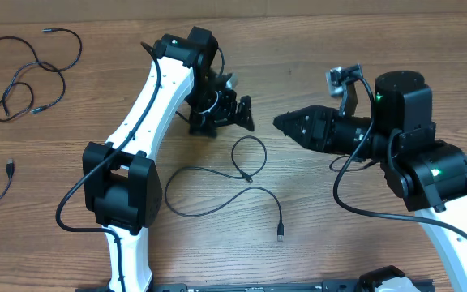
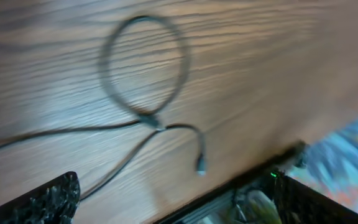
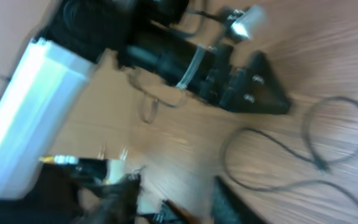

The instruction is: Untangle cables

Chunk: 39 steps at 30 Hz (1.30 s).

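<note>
One cable (image 1: 246, 175) loops mid-desk (image 1: 339, 243) between the arms, with more cables (image 1: 10, 89) at the far-left corner. The left gripper (image 1: 248, 114) has its jaws spread, and those of the right gripper (image 1: 280, 123) are slightly parted (both empty). Pulling at the crossing could tighten a knot.

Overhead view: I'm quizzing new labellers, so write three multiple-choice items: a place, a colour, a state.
1. The looped cable lies: A) in the middle of the table; B) in its top right corner; C) on an arm.
2. The cables are: A) white; B) red; C) black.
3. The left gripper is: A) shut on a cable; B) open, empty; C) out of view.
A: it lies on wood, centre frame. C: every cord is black. B: its jaws stand apart, nothing between.
</note>
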Available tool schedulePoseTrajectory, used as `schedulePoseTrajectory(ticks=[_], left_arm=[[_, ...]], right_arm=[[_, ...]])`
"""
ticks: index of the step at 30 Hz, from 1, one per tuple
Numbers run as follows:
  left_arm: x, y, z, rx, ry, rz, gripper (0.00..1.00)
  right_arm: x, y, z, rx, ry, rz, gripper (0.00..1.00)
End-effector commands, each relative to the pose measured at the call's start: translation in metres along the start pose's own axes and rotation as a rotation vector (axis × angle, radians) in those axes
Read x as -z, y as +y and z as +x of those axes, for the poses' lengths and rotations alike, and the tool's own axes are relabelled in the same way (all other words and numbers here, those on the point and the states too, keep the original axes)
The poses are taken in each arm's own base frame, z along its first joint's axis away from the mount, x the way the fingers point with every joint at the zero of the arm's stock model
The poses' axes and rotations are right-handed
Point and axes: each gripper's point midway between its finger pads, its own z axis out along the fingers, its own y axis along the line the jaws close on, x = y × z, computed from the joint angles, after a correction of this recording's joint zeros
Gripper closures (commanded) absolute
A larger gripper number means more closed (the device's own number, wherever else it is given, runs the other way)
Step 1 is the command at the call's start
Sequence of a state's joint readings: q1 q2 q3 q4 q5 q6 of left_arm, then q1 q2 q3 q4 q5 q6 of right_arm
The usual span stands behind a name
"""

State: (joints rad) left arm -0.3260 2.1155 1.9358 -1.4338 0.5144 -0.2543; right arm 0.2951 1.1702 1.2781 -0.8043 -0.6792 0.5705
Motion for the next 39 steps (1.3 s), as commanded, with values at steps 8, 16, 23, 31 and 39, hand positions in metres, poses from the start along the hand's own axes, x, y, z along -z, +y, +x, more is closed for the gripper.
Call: schedulePoseTrajectory(ticks=[8, 16, 23, 31, 39], left_arm=[[0.040, 0.109, 0.024, 0.403, -0.049, -0.552, 0.00], [0.044, 0.112, 0.032, 0.440, -0.033, -0.573, 0.00], [0.086, 0.074, 0.056, 0.351, -0.162, -0.506, 0.00], [0.141, 0.059, 0.108, 0.248, -0.344, -0.462, 0.00], [0.097, 0.098, 0.126, 0.293, -0.286, -0.532, 0.00]], right_arm=[[0.007, -0.069, -0.007, -0.086, -0.077, 0.358, 0.26], [-0.014, -0.099, 0.001, -0.141, 0.020, 0.433, 0.05], [-0.035, -0.130, 0.013, -0.186, 0.127, 0.500, 0.00], [-0.041, -0.130, 0.003, -0.167, 0.098, 0.489, 0.00], [-0.042, -0.129, 0.001, -0.160, 0.088, 0.482, 0.00]])
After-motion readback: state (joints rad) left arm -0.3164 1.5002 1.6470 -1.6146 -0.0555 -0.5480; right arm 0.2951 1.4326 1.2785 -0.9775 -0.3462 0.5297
